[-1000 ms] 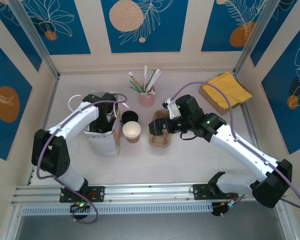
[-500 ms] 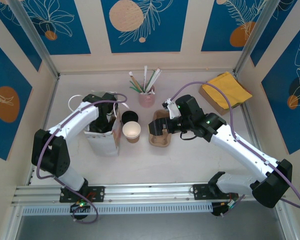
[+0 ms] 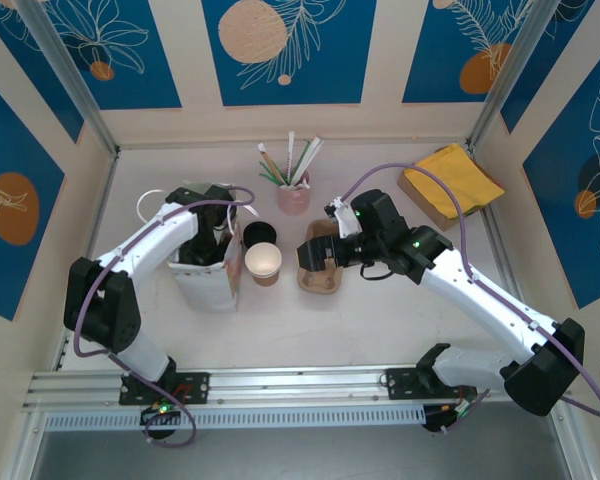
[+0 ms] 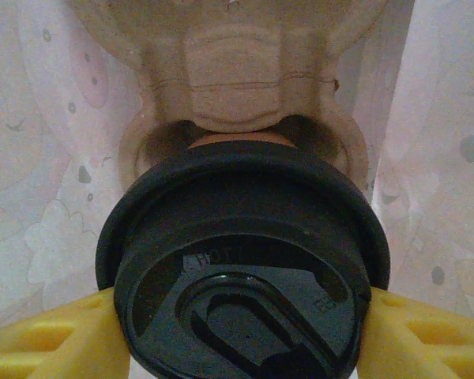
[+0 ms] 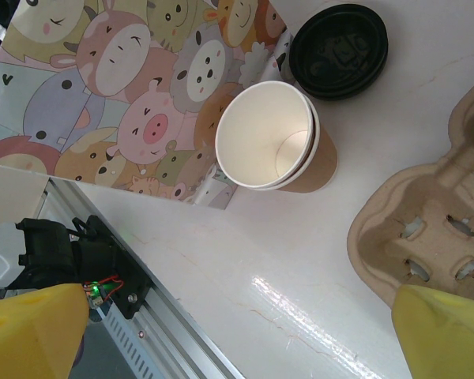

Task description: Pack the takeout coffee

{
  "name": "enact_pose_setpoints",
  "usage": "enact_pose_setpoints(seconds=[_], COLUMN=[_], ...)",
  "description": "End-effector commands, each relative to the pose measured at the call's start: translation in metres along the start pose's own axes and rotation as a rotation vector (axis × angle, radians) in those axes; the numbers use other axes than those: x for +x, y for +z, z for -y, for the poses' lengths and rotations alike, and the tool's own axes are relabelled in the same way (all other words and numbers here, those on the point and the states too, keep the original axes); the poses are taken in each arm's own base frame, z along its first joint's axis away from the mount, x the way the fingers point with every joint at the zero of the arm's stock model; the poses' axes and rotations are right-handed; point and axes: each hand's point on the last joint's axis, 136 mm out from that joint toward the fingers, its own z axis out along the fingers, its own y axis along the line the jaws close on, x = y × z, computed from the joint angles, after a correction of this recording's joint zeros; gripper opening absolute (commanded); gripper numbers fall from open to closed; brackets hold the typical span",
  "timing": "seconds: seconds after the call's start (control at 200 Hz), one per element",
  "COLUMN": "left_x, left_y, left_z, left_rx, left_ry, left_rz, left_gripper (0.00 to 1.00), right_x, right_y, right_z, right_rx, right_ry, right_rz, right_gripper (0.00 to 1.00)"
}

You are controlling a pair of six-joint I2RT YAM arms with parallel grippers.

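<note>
My left gripper [image 4: 241, 308] is down inside the paper bag [image 4: 31, 158]. Its two yellow fingers [image 4: 47, 347] flank the one coffee [image 4: 245, 205] at its round black plastic lid; gripping or loose, I cannot tell. Just beyond sits a moulded pulp carrier [image 4: 237, 71]. My right gripper [image 5: 237, 316] gapes empty near a second carrier [image 5: 426, 213], a stack of open kraft cups [image 5: 268, 138] and one loose lid [image 5: 338, 50].
</note>
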Motion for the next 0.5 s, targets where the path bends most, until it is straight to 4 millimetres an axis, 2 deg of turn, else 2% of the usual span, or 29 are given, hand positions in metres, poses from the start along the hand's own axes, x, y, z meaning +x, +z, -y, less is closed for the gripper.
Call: enact_pose_setpoints(seconds=[0.0, 0.495], left_x=[-0.0042, -0.0015], left_y=[0.0055, -0.0042], left_z=[-0.0102, -0.0108], left_rx=[-0.044, -0.037], left_ry=[-0.011, -0.014], left_rz=[-0.01, 0.0], left_gripper=[0.65, 0.68], right_x=[-0.0023, -0.0036], right_y=[-0.0058, -0.0026], right_z=[-0.0069, -0.0093], right_rx=[-0.027, -0.035], right_ry=[-0.001, -0.005], right_rz=[0.009, 0.004], right_gripper=[0.99, 0.99])
